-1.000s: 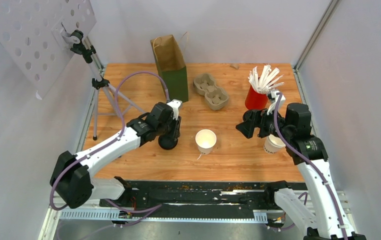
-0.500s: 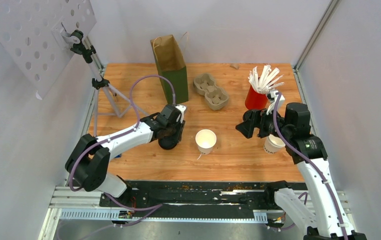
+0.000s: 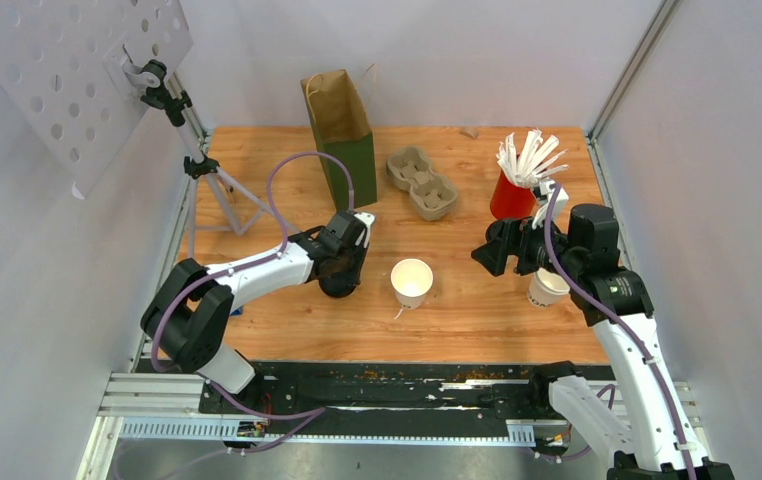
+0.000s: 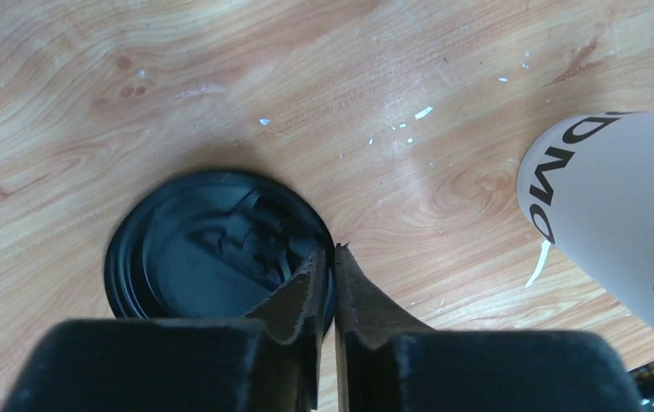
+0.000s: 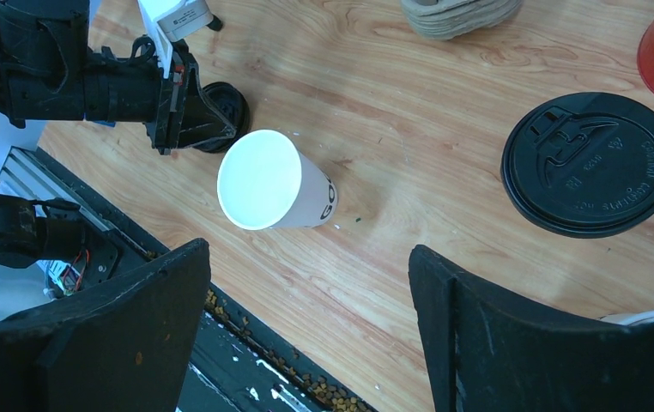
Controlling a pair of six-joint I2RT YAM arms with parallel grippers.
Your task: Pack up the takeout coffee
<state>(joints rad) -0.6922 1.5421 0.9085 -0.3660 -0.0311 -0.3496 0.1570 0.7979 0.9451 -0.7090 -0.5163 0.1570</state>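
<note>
From where I stand, the left gripper is down at the wooden table. Its two dark fingers are drawn nearly together with only a slit between them. The rim of a round black plastic lid sits in that slit, one finger over the lid and the other just outside its edge. It looks like a pinch on the rim, though I can't say how firm.

The lid lies flat on the wood. The small white paper cup it would go on stands upright and open-mouthed just to the right of those fingers, on the side of the pinched rim. It is between the two arms and nearer the left one, so I'd reckon the coming move is a lift and a short carry rightward, with the lid kept level over the cup's upright axis.

The right gripper hangs above the table with its fingers spread wide and nothing in them. A second black lid lies flat below it, and a second white cup stands just beside that arm, lidless as far as I can tell
</note>
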